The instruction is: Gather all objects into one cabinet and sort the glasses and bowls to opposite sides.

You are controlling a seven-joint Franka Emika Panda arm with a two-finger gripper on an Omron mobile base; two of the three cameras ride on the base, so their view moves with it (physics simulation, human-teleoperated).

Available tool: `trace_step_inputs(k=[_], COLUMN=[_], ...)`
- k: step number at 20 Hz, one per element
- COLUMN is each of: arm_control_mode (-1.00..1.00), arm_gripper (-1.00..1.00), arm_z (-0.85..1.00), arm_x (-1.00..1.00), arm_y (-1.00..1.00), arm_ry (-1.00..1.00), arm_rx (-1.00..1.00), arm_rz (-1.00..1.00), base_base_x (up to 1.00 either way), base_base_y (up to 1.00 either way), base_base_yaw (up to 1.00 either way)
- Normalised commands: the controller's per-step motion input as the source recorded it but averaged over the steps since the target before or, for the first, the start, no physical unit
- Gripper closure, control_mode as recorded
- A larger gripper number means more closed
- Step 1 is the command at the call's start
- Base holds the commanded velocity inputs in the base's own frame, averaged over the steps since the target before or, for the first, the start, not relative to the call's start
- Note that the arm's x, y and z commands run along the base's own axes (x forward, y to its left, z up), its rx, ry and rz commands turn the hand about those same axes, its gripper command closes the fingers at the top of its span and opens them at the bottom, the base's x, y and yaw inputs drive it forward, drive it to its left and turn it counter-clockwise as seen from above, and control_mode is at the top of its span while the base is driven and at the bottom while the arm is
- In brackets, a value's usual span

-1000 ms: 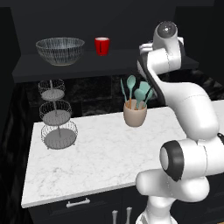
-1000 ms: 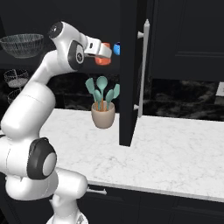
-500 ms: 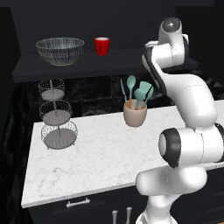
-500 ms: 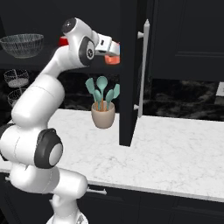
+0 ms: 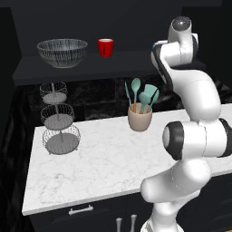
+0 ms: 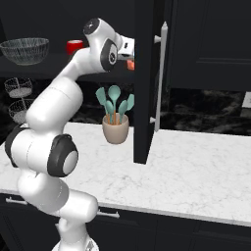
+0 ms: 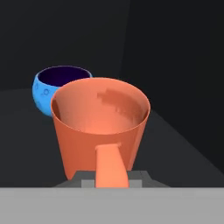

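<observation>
Pincer clenched on the handle of the orange mug, carried upright with its mouth up, handle toward the hand. Seen in the right base view tucked behind the edge of the open cabinet door, at shelf height. Small blue bowl resting on the dark cabinet shelf just beyond the mug and slightly to its left in the hand view, close but apart as far as can be told. On the other open shelf, striped see-through bowl and red cup well apart from the pincer, off to its left. Likely next: setting the mug down clear of the blue bowl, on the opposite side. Below, utensil pot on the marble tabletop.
</observation>
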Motion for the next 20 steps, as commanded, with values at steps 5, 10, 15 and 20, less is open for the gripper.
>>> trace_step_inputs(k=[5,10,15,20], arm_control_mode=[-1.00,-1.00,-1.00,-1.00], arm_gripper=[1.00,1.00,1.00,1.00], arm_z=[0.00,0.00,0.00,-0.01], arm_x=[0.53,0.52,0.33,0.15], arm_y=[-0.05,-0.07,-0.19,-0.19], arm_ry=[0.00,0.00,0.00,0.00], arm_rx=[0.00,0.00,0.00,0.00], arm_rz=[0.00,0.00,0.00,0.00], base_base_x=[0.00,0.00,0.00,0.00], base_base_y=[0.00,0.00,0.00,0.00], base_base_yaw=[0.00,0.00,0.00,0.00])
